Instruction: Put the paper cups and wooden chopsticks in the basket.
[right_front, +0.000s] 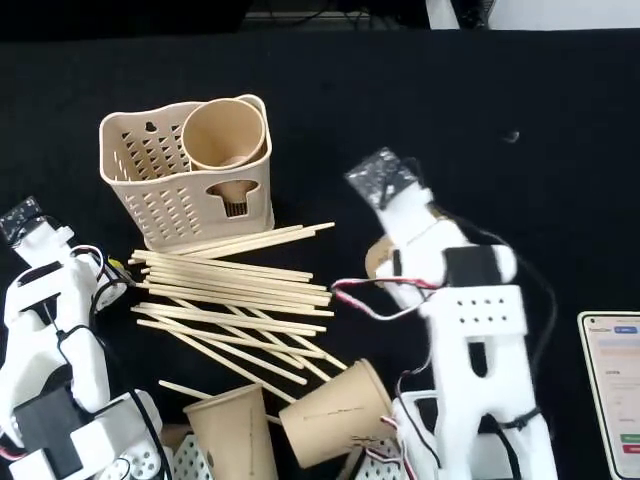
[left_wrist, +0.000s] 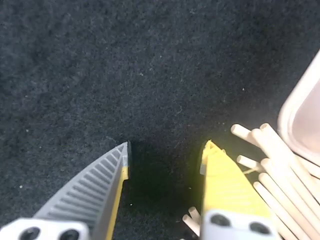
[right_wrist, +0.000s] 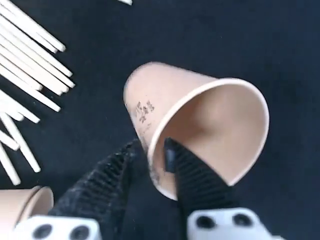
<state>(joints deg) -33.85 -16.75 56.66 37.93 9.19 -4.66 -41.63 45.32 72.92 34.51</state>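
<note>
Right gripper (right_wrist: 156, 152): I read its jaws apart around the rim of a cup (right_wrist: 200, 120), one finger inside, one outside.
Left gripper (left_wrist: 165, 150): jaws apart over the black cloth (left_wrist: 100, 60), beside the chopsticks (right_front: 235, 295).
Basket (right_front: 170, 205): beyond the chopsticks, one nested cup (right_front: 225, 133) inside.
Left fallen cup (right_front: 232, 430), right fallen cup (right_front: 335, 412): on their sides between the arms' bases.

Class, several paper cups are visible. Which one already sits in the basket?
The cup standing mouth-up inside the basket; every other cup is outside it.
</note>
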